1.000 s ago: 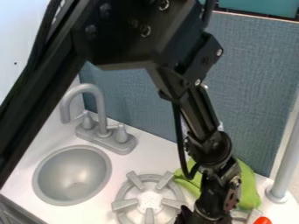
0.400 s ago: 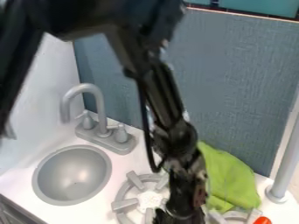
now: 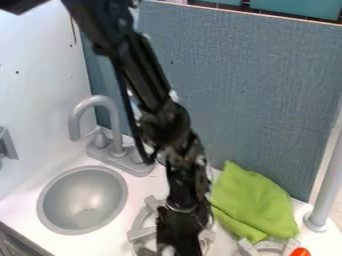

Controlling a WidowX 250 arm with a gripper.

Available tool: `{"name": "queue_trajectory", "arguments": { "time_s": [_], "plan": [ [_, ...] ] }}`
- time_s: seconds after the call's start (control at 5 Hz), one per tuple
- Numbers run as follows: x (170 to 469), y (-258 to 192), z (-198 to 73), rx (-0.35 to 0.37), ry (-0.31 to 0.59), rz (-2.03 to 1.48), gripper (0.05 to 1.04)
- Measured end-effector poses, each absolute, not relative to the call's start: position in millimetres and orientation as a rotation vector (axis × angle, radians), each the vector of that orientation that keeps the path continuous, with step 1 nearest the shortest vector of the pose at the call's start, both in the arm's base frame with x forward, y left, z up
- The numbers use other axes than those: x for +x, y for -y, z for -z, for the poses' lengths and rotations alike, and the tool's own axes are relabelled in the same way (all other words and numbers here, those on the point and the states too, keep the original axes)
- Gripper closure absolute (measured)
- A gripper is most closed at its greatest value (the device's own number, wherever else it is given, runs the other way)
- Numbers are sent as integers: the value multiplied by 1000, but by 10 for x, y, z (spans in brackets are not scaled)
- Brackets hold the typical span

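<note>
Against a blue-gray panel [image 3: 234, 90], poised with black gripper [image 3: 180, 240] at a gray burner [image 3: 141, 220], bottom center, whether spread or pinching impossible to tell; near crumpled green cloth [image 3: 250, 200], lower right; best steered slowly, clear of raised prongs [image 3: 141, 233].

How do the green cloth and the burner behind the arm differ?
The cloth is bright green, the burner grey. The cloth is crumpled; the burner is a ring with straight prongs. The arm hides much of the burner but little of the cloth. Both sit on the white counter.
</note>
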State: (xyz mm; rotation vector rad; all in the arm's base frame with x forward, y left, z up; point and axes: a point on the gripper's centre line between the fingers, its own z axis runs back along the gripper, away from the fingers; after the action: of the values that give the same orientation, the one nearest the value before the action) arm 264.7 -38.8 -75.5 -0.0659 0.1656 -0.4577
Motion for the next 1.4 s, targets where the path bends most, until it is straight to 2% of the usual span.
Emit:
{"name": "queue_trajectory", "arguments": {
  "time_s": [0.6,1.2,1.4],
  "plan": [
    [3007,172,502,-26,-40,332,442],
    [3231,32,942,-4,-115,235,443],
    [3239,15,955,13,-109,202,443]
  ]
}}
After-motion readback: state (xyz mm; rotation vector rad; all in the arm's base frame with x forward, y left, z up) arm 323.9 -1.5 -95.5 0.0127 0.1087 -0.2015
